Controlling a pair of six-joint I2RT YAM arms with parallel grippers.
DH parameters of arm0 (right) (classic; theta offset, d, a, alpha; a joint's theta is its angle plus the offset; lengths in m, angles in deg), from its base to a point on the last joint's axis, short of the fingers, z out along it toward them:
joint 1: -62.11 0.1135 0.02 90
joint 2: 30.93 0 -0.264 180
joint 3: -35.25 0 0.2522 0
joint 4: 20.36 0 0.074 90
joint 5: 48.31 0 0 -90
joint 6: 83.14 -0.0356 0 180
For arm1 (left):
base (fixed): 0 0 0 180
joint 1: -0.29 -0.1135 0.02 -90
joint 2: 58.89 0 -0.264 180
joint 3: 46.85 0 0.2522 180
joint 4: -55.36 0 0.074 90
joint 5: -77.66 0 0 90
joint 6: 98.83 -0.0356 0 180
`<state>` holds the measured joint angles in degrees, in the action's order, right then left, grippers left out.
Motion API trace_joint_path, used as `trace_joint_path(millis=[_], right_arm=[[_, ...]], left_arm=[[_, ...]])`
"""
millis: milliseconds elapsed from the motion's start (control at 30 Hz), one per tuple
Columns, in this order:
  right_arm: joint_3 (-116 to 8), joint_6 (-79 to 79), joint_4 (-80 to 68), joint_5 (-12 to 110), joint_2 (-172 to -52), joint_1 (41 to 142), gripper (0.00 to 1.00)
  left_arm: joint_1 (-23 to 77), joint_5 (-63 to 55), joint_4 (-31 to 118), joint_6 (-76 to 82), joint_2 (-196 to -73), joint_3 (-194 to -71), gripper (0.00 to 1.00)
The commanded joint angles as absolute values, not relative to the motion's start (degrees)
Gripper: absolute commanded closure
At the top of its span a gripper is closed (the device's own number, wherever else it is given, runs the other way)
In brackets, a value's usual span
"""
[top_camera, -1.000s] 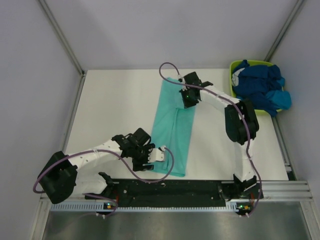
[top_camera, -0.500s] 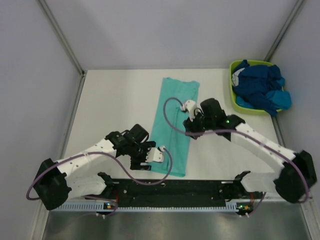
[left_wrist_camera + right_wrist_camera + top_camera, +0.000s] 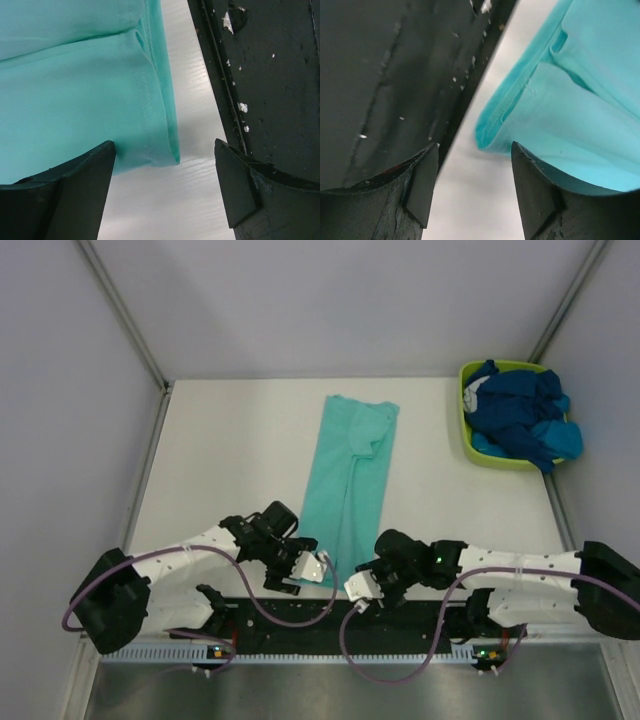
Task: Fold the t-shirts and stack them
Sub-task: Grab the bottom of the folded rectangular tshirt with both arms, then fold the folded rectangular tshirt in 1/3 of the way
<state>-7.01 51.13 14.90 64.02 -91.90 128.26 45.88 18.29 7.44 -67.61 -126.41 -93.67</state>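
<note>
The mint teal-green t-shirt (image 3: pixel 352 475) lies flat as a long narrow folded strip down the middle of the table. Its near left corner (image 3: pixel 100 100) sits just ahead of my left gripper (image 3: pixel 165 185), which is open and holds nothing. The near right corner (image 3: pixel 580 100) lies just ahead of my right gripper (image 3: pixel 475 185), also open and holding nothing. From above, the left gripper (image 3: pixel 312 568) and right gripper (image 3: pixel 358 588) flank the strip's near end. The navy and brighter blue t-shirts (image 3: pixel 520 415) are heaped in the tub.
A lime-green tub (image 3: pixel 468 440) stands at the table's back right corner. The black base rail (image 3: pixel 330 615) runs along the near edge, close behind both grippers, and shows as a black rail (image 3: pixel 270 75) in the left wrist view.
My right gripper opened and swung back to the near right corner of the mint shirt. The left gripper edged nearer the rail and opened slightly wider.
</note>
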Motion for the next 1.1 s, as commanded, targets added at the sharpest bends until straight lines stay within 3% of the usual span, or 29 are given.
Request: trace_joint_path(millis=[0,67,267,300,333,400,433,633,767,1067], right_arm=[[-5.85,53.79,3.89,56.12,-96.31,129.34,0.4],[-6.46,53.53,1.15,55.05,-98.68,130.13,0.4],[-7.26,52.03,-0.62,52.67,-104.14,130.93,0.46],[-7.08,52.73,-0.27,52.94,-104.49,131.45,0.53],[-7.08,53.0,0.08,53.03,-104.85,131.8,0.66],[-8.04,52.83,2.27,53.9,-105.2,132.07,0.96],[-9.0,52.56,4.81,54.6,-104.68,131.98,1.0],[-12.97,45.46,19.76,59.71,-90.82,132.6,1.0],[-14.02,40.88,19.87,61.0,-83.76,126.74,1.0],[-21.66,45.7,9.16,65.07,-96.66,102.3,1.0]], left_arm=[[46.0,18.08,10.22,-69.83,-126.56,-91.72,0.17],[46.0,17.28,10.22,-69.74,-126.65,-91.2,0.21],[46.08,18.33,12.67,-67.98,-127.44,-89.79,0.51],[46.09,18.59,12.68,-67.72,-127.7,-89.79,0.56],[46.26,18.77,12.59,-67.71,-127.88,-89.79,0.63],[46.44,18.86,11.02,-67.71,-128.14,-90.4,0.89],[46.52,19.03,9.36,-67.37,-127.97,-91.19,1.0],[46.7,30.01,-8.67,-66.4,-120.6,-99.36,1.0],[45.83,23.37,-1.24,-57.02,-121.98,-102.0,1.0],[31.95,15.09,7.83,-42.23,-139.73,-121.41,1.0]])
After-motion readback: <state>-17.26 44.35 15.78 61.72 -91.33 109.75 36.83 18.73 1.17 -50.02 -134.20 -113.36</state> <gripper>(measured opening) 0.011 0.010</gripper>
